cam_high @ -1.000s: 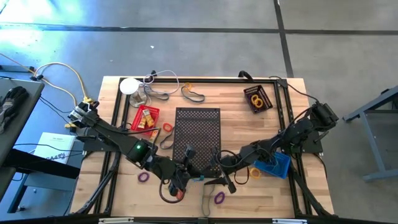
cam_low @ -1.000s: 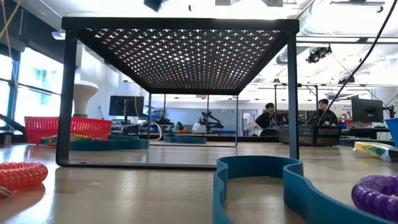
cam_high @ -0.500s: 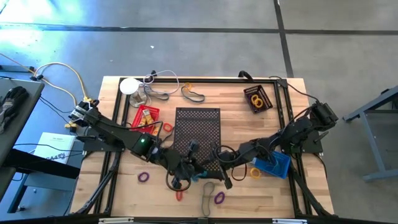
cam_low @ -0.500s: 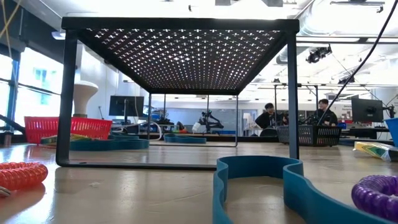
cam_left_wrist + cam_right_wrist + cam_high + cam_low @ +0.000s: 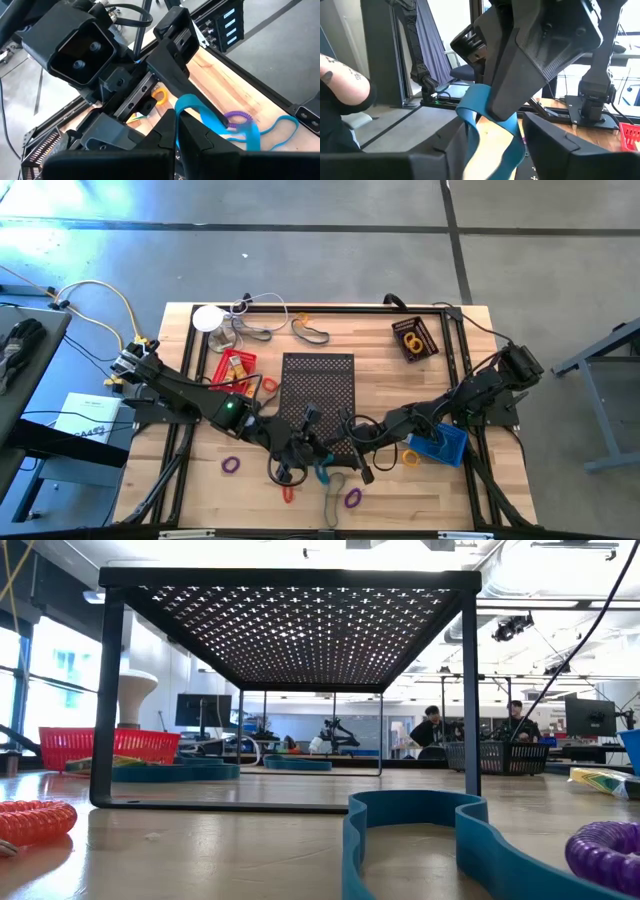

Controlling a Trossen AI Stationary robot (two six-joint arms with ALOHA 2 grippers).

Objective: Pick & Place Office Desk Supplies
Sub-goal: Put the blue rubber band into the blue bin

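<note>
The left claw (image 5: pixel 318 467) sits low in the centre of the high view, just below the perforated stand (image 5: pixel 318 395), its fingers closed narrow on a blue band (image 5: pixel 220 125). The right claw (image 5: pixel 352 463) is just beside it; its own wrist view shows its fingers spread wide around the same band (image 5: pixel 485 125), not pinching it. The rest of the supplies lie scattered: a purple loop (image 5: pixel 231 465) at lower left, another purple loop (image 5: pixel 352 498) and a red loop (image 5: pixel 288 494) along the bottom edge of the surface (image 5: pixel 470 370), and a red basket (image 5: pixel 233 367) at upper left. The risk seems to be the handover: the two claws are crowded together, so one could knock the other, or the limp band could slip free if the left lets go before the right closes. The high view gives the layout but hides the band under the arms; the wrist views show the grip itself. The low view shows neither claw, only the stand and the supplies lying on the surface.
</note>
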